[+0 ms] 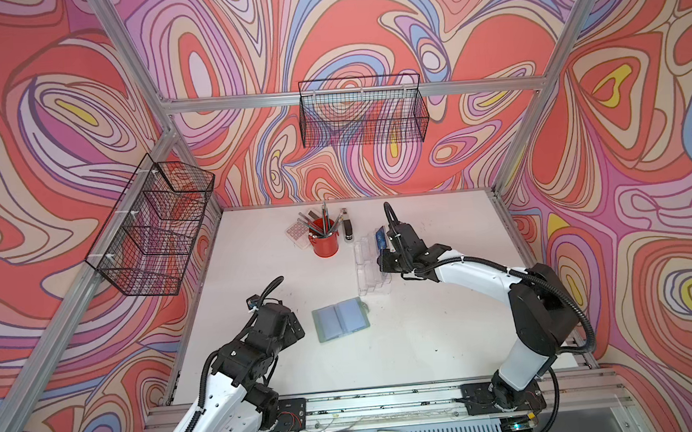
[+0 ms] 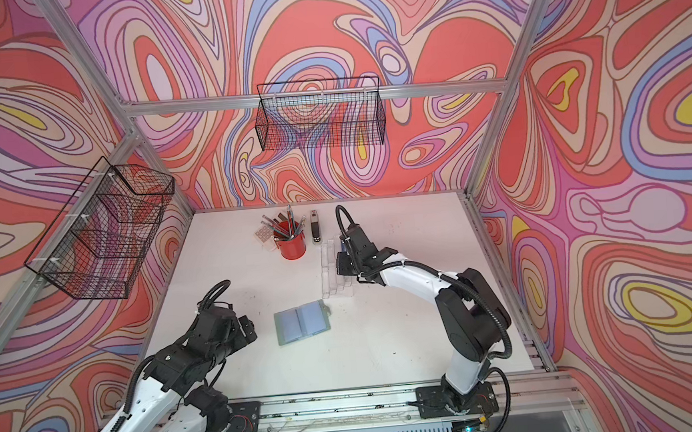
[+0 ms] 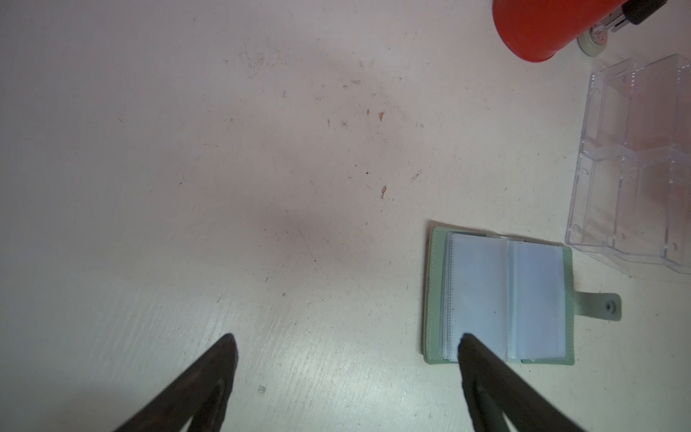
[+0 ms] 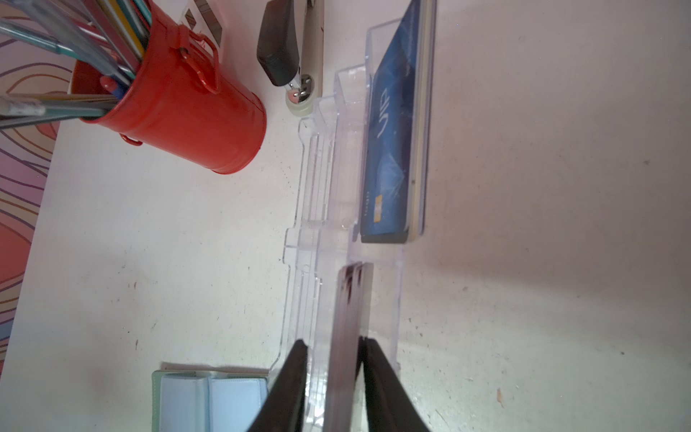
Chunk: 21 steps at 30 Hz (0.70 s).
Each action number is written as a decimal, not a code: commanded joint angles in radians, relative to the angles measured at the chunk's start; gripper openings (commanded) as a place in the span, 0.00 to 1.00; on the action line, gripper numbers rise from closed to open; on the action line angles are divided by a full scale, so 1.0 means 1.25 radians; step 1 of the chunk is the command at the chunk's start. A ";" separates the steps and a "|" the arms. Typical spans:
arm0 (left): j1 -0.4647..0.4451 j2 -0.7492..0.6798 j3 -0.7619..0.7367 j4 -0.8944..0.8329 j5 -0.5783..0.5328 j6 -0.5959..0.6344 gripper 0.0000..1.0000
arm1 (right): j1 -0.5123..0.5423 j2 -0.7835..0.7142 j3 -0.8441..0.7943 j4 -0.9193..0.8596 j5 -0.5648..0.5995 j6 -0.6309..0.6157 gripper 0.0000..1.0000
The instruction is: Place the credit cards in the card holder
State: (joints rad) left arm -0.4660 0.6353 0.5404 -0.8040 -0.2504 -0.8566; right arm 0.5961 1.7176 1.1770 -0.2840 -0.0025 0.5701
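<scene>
The card holder lies open on the white table, a sage-green booklet with clear sleeves up and its snap strap out to one side. My left gripper hovers open just left of it, one fingertip over the holder's corner. My right gripper is down in the clear acrylic stand, part open around an upright pinkish stack of credit cards. One finger touches the stack; a clear stand wall lies between the other finger and it. More credit cards, a blue VIP one in front, stand in the far section.
A red pencil cup full of pens, a black stapler and a small keypad stand behind the clear stand. Wire baskets hang on the left wall and back wall.
</scene>
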 commanded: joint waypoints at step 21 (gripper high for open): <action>-0.003 0.005 -0.009 0.004 0.005 0.013 0.94 | -0.003 -0.045 0.027 -0.023 -0.011 -0.001 0.28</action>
State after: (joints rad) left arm -0.4660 0.6434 0.5404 -0.8036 -0.2359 -0.8482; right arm 0.5949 1.6848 1.2037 -0.3077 -0.0097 0.5694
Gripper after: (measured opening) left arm 0.939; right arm 0.285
